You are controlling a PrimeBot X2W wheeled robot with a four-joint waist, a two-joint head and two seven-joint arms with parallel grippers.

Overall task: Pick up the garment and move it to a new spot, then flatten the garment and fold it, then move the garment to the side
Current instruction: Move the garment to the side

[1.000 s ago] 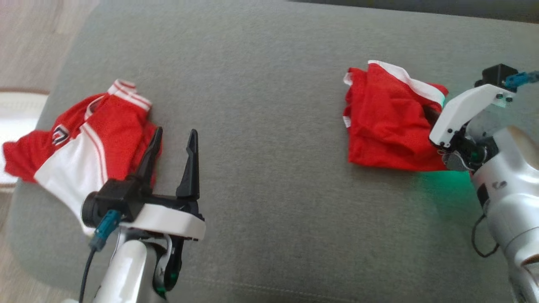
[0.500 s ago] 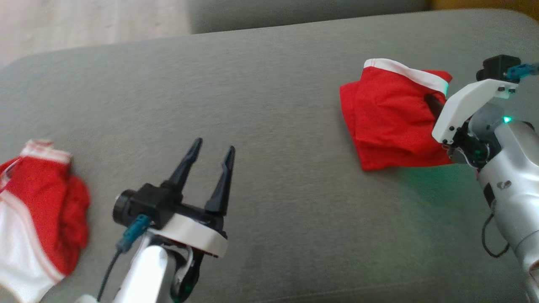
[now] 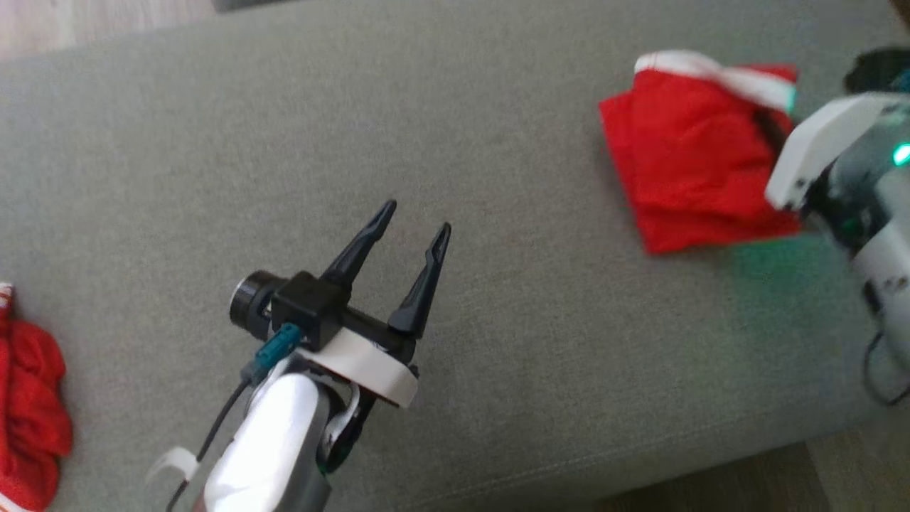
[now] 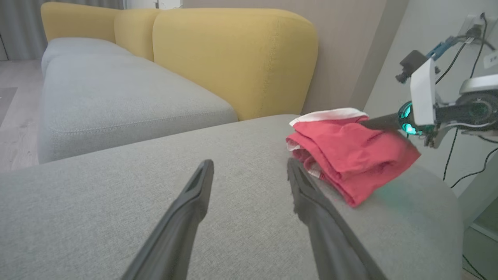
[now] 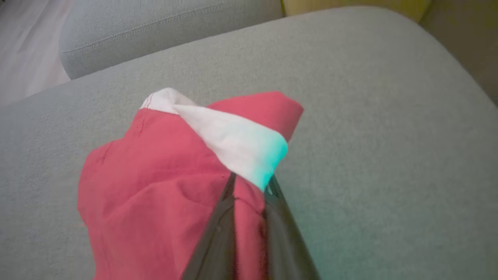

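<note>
The garment (image 3: 689, 163) is red with a white band, folded into a thick bundle at the right end of the grey cushion (image 3: 498, 320). My right gripper (image 3: 766, 128) is shut on its right edge. In the right wrist view the gripper (image 5: 251, 181) pinches the red cloth (image 5: 155, 186) just under the white band. My left gripper (image 3: 416, 217) hovers open over the middle of the cushion with nothing between its fingers. In the left wrist view the gripper (image 4: 250, 165) points toward the bundle (image 4: 346, 155), which lies just right of it.
A second red garment (image 3: 28, 412) lies crumpled at the cushion's left edge. The cushion's front edge and the floor (image 3: 782, 483) show at the lower right. A yellow-backed sofa (image 4: 233, 50) stands behind, and cables (image 4: 467, 155) hang by the wall at the right.
The whole picture has shifted, so the camera has turned. The gap between the two garments has widened. My left gripper has drawn away from the crumpled garment. The right grip is unchanged.
</note>
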